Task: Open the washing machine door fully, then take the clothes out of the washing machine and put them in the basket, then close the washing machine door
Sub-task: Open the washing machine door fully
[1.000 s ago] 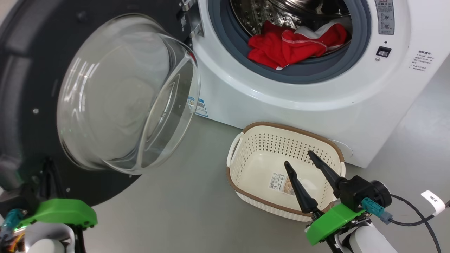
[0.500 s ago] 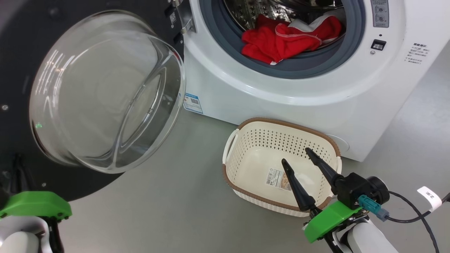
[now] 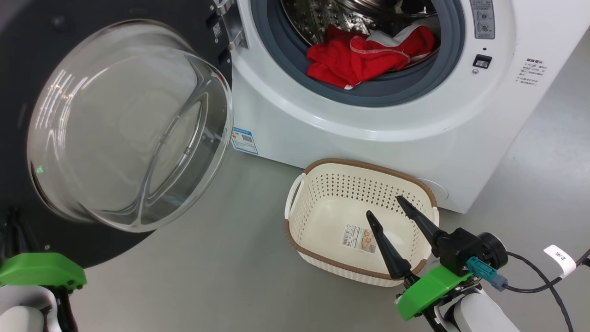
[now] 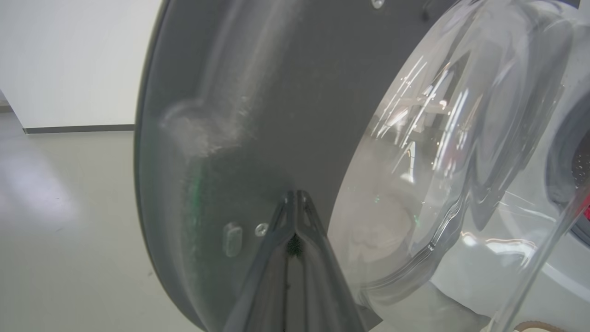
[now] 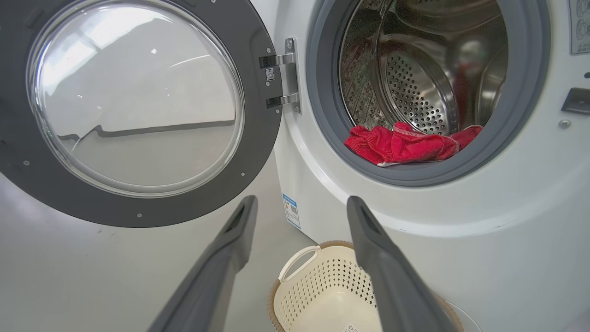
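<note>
Two pincers differ. In the left wrist view, the left gripper (image 4: 295, 198) has its fingers pressed together, close before the dark inner face of the washing machine door (image 3: 129, 124), which stands open at 9 o'clock. The right gripper (image 3: 384, 207) gapes wide and empty at 5 o'clock over the basket (image 3: 350, 184), just beside the washing machine (image 3: 368, 129). Red clothes (image 3: 359, 60) lie on the seal at 12. The right wrist view adds the hinge (image 5: 283, 78) and the drum (image 5: 415, 92). The blue label (image 3: 243, 140) and the basket sticker (image 3: 358, 240) are unreadable; the cable tag (image 3: 560, 258) shows "2".
</note>
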You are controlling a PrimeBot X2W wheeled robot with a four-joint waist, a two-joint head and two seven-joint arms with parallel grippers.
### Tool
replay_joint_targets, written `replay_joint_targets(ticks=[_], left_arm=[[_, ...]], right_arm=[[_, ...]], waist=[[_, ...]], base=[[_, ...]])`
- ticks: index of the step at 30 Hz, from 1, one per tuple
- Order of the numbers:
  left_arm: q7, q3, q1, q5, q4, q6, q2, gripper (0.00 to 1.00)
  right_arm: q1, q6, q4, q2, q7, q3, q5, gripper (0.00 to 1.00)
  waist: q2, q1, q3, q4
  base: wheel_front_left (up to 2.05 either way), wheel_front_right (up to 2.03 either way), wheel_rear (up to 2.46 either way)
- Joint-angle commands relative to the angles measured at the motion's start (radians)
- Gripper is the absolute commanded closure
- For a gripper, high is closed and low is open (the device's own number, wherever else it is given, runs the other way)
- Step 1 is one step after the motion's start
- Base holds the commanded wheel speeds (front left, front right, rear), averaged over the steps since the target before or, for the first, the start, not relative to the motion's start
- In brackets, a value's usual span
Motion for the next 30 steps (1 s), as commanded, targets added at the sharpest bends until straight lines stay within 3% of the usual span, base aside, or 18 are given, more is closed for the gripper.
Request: replay_joint_targets(ticks=[1, 2, 3, 4, 5, 12, 22, 25, 30], left_arm=[[-0.012, 0.043, -0.026, 0.01, -0.02, -0.004, 0.037, 1.0], [-0.012, 0.042, -0.022, 0.012, -0.026, -0.004, 0.032, 0.9], [-0.012, 0.041, -0.017, 0.013, -0.034, -0.003, 0.028, 0.59], [-0.012, 0.041, -0.012, 0.017, -0.043, -0.001, 0.024, 0.11], [-0.012, 0.039, -0.005, 0.022, -0.054, 0.004, 0.022, 0.0], [-0.011, 0.022, 0.039, 0.047, -0.171, 0.034, 0.008, 0.0], [0.009, -0.031, 0.096, 0.104, -0.493, 0.072, 0.001, 0.0], [0.018, -0.051, 0.098, 0.081, -0.565, 0.062, -0.026, 0.0], [0.03, -0.112, 0.103, 0.059, -0.623, 0.005, -0.044, 0.0]], right_arm=[[-0.036, 0.003, -0.018, 0.007, -0.006, 0.019, 0.007, 0.0], [-0.035, 0.003, -0.018, 0.007, -0.006, 0.02, 0.009, 0.0], [-0.035, 0.003, -0.018, 0.007, -0.006, 0.021, 0.012, 0.0], [-0.034, 0.003, -0.018, 0.007, -0.006, 0.022, 0.015, 0.0], [-0.033, 0.003, -0.019, 0.007, -0.006, 0.023, 0.018, 0.0], [-0.026, 0.003, -0.027, 0.007, -0.006, 0.02, 0.039, 0.0], [-0.015, 0.003, -0.052, 0.007, -0.006, -0.023, 0.062, 0.0], [-0.011, 0.003, -0.06, 0.007, -0.006, -0.06, 0.076, 0.0], [-0.012, 0.003, -0.069, 0.007, -0.006, -0.099, 0.067, 0.0]], waist=[[0.0, 0.0, -0.006, -0.002], [0.0, 0.0, -0.009, -0.003], [0.0, 0.0, -0.012, -0.004], [0.0, 0.0, -0.016, -0.006], [0.0, 0.0, -0.02, -0.008], [0.0, 0.0, -0.039, -0.029], [0.0, 0.0, -0.056, -0.098], [0.0, 0.0, -0.056, -0.129], [0.0, 0.0, -0.054, -0.187]], base=[[0.0, 0.0, 0.0], [0.0, 0.0, 0.0], [0.0, 0.0, 0.0], [0.0, 0.0, 0.0], [0.0, 0.0, 0.0], [0.0, 0.0, 0.0], [0.0, 0.0, 0.0], [0.0, 0.0, 0.0], [0.0, 0.0, 0.0]])
